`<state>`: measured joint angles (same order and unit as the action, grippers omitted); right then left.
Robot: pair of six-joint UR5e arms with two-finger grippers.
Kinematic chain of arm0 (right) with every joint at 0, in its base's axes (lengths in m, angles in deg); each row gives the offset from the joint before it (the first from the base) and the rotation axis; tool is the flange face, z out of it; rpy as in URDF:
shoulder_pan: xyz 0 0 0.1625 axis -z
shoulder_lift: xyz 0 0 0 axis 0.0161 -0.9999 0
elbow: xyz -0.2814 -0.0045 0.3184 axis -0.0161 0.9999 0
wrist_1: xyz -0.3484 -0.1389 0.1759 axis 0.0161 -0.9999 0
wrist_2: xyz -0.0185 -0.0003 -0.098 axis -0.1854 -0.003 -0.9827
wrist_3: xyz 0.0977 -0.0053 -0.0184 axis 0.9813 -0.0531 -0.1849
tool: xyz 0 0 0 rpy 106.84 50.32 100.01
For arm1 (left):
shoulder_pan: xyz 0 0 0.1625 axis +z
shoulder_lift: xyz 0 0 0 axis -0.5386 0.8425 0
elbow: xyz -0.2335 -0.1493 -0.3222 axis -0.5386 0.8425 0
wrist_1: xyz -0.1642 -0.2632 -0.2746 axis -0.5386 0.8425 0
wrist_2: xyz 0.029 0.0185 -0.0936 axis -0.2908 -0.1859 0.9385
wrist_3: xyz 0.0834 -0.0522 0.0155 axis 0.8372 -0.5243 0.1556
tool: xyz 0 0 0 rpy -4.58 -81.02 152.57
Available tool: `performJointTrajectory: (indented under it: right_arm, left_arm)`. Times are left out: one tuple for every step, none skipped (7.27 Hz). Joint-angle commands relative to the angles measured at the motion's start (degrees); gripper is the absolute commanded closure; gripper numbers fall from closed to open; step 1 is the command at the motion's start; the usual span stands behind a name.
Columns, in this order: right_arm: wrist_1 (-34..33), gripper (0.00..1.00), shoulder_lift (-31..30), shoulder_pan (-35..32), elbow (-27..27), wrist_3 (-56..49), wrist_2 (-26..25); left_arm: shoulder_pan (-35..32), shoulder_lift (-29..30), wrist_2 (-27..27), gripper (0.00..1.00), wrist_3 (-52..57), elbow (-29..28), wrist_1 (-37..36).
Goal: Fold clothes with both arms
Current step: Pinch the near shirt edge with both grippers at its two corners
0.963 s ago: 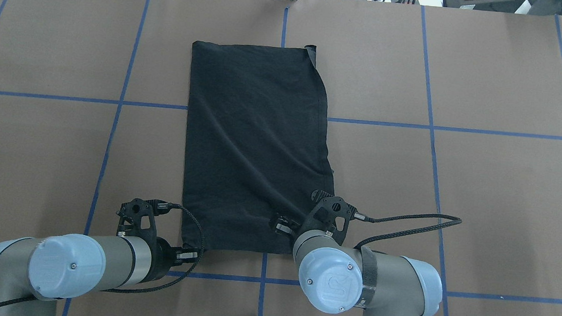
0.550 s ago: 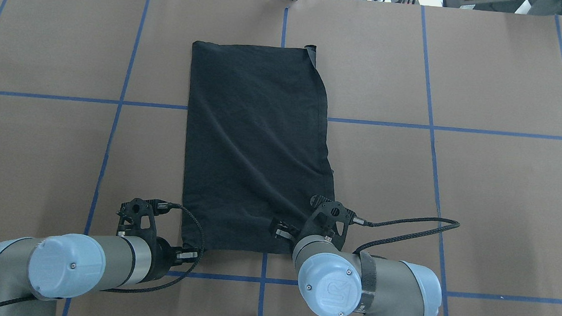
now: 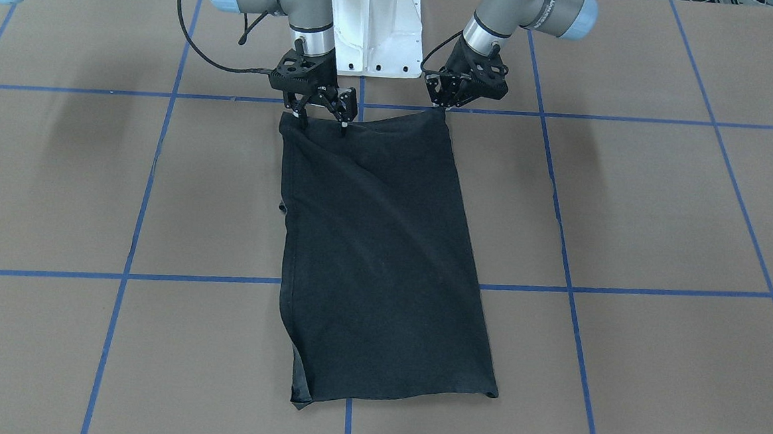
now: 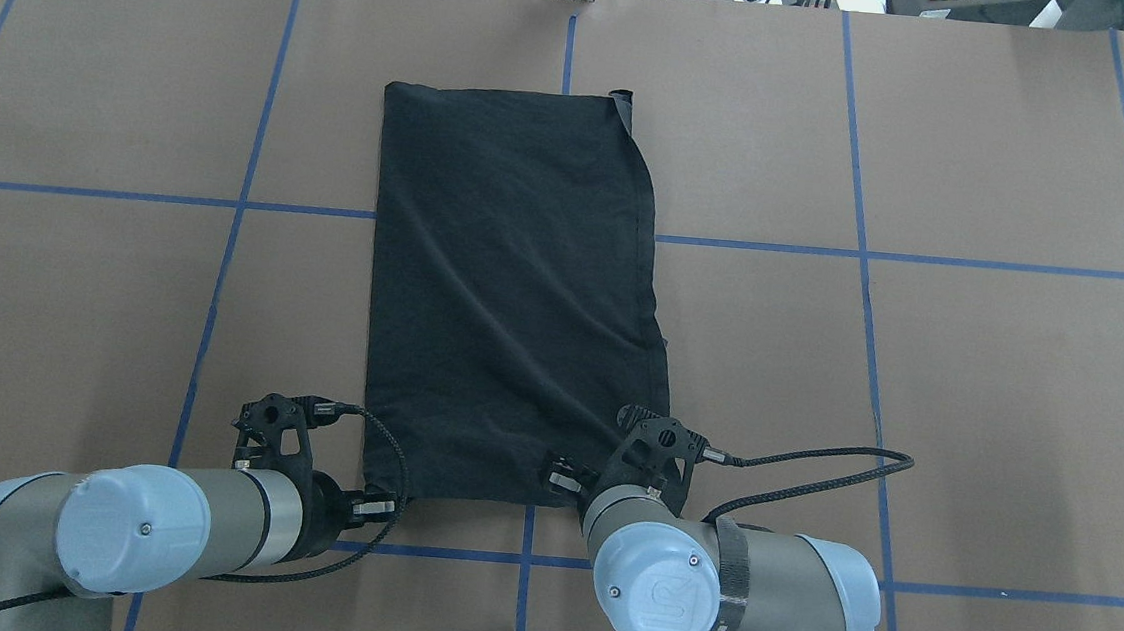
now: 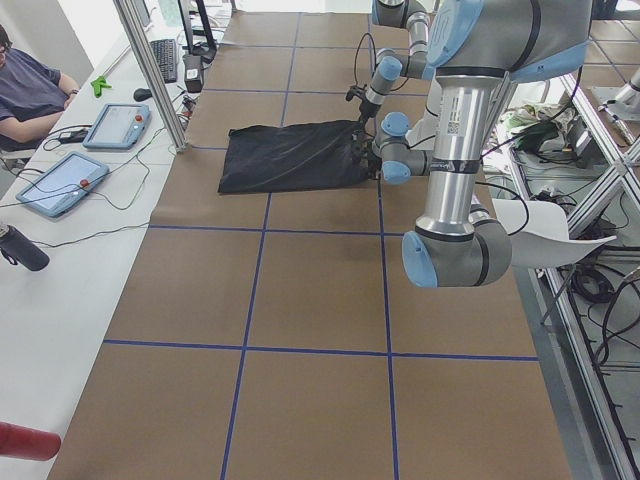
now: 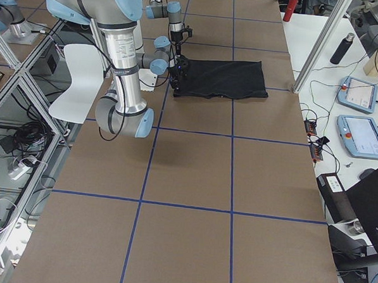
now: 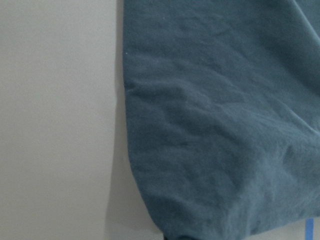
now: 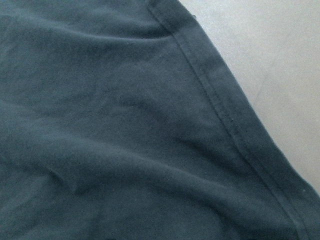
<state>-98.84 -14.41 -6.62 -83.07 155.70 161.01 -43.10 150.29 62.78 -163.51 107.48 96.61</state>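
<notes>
Item: 1 black T-shirt [image 3: 377,257], laid flat as a long narrow rectangle.
Location: middle of the brown table [image 3: 628,212], its long axis running away from my white base [image 3: 374,35]. It covers the crossing of 2 blue tape lines [image 3: 657,290].
Near edge: the short edge closest to my base, with both my grippers on it.
Layers: a paler strip of a lower layer shows at the far corner on my right side.
Surface: soft diagonal creases run from the near corners outward.
Left gripper [image 3: 442,103]: fingers drawn close together on the near left corner. The cloth rises in a small peak into them, so I read it as clenched on that corner.
Right gripper [image 3: 320,122]: fingers spread wide, 2 tips resting on the cloth at the near right corner, nothing pinched.
Left wrist view: the shirt's side edge against bare table.
Right wrist view: a stitched hem running diagonally, with table beyond it.
Arms [image 4: 773,563]: 2, grey with light blue caps, both bent low over the near edge.
Surroundings: 1 person [image 5: 25,85] seated at a white side desk [image 5: 60,260] with 2 tablets [image 5: 115,125].
</notes>
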Motion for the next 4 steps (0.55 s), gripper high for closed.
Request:
performJointTrajectory:
  right_arm:
    - [0.0,0.71,0.2,0.0,0.0,0.4,-0.1]
    - [0.1,0.86,0.3,0.0,0.0,0.6,-0.1]
    - [0.1,1.00,0.4,-0.3,-0.1,0.7,-0.1]
    - [0.1,1.00,0.6,-0.7,-0.2,0.7,-0.1]
  left_arm:
    - [0.0,0.0,0.0,1.00,0.0,0.1,0.0]
    - [0.0,0.0,0.0,1.00,0.0,0.1,-0.1]
    - [0.0,0.0,0.0,1.00,0.1,0.1,0.0]
    - [0.0,0.0,0.0,1.00,0.1,0.1,0.0]
